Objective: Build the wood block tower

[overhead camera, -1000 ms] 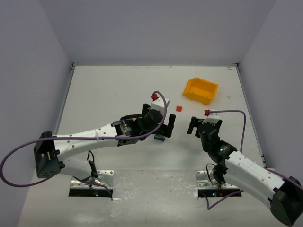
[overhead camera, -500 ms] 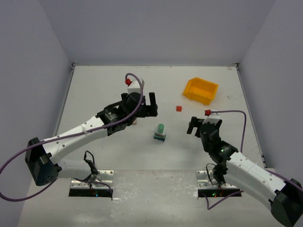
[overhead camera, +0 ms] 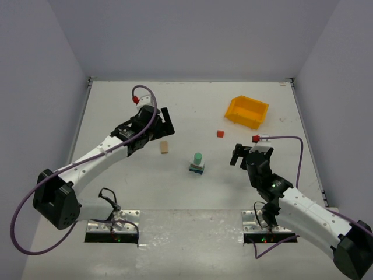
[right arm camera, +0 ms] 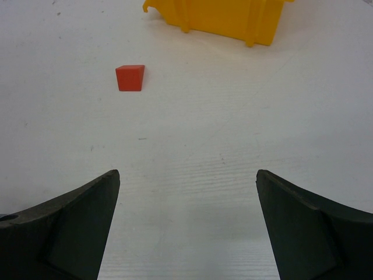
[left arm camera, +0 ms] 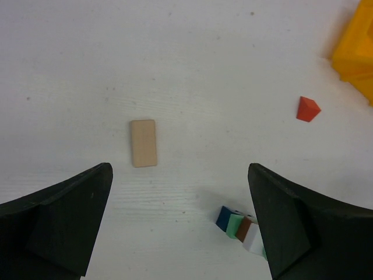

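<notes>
The wood block tower [overhead camera: 197, 164] stands mid-table, a short stack topped by a green cylinder; in the left wrist view [left arm camera: 240, 226] I see blue, green, brown and white layers. A tan flat block [overhead camera: 164, 147] lies left of it, also in the left wrist view [left arm camera: 143, 143]. A red block [overhead camera: 220, 133] lies near the bin, also in the left wrist view [left arm camera: 307, 109] and the right wrist view [right arm camera: 130, 77]. My left gripper [overhead camera: 165, 123] is open and empty, above and behind the tan block. My right gripper [overhead camera: 238, 156] is open and empty, right of the tower.
A yellow plastic bin [overhead camera: 247, 111] sits at the back right, also in the right wrist view [right arm camera: 221, 17]. White walls enclose the table on three sides.
My left arm has drawn back from the tower and swung left and toward the back, uncovering the tower and the tan block. My right arm has not moved.
</notes>
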{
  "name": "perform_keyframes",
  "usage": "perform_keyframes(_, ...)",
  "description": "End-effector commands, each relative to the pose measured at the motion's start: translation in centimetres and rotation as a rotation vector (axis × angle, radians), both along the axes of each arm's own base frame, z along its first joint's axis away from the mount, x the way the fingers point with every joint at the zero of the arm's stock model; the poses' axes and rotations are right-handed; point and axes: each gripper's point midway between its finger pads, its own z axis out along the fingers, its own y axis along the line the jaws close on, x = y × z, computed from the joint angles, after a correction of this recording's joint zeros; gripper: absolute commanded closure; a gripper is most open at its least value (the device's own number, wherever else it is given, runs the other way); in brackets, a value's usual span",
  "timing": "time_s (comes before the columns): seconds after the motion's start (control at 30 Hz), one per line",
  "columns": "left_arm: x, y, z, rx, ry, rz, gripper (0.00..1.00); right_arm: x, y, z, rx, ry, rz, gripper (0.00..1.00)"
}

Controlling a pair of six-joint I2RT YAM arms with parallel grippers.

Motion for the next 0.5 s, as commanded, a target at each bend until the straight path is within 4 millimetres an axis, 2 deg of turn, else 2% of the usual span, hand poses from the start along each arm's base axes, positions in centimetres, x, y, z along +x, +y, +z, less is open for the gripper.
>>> perform_keyframes(0.0, 1.2, -0.4, -3.5, -0.031, 0.087, -0.045, 0.0, 0.9, 0.1, 1.9, 0.017, -0.044, -0.018, 0.01)
perform_keyframes(0.13, 2.3, -0.2, -7.8, 0.004, 0.184, -0.059, 0.0, 0.9, 0.2, 1.8, 0.014, -0.039, -0.016, 0.01)
perform_keyframes(0.23, 2.9, 0.1, -10.1, 0.042, 0.23, -0.045, 0.01, 0.9, 0.1, 1.7, 0.01, -0.038, -0.019, 0.01)
perform_keyframes(0.37, 3.1, 0.5, -11.9, 0.084, 0.266, -0.04, 0.05, 0.9, 0.0, 1.7, 0.005, -0.038, -0.025, 0.01)
perform_keyframes(0.43, 3.2, 0.9, -12.5, 0.109, 0.277, -0.026, 0.09, 0.9, 0.0, 1.7, 0.003, -0.037, -0.026, 0.01)
perform_keyframes(0.47, 3.3, 1.0, -12.8, 0.117, 0.281, -0.026, 0.13, 0.9, 0.0, 1.7, 0.003, -0.036, -0.028, 0.01)
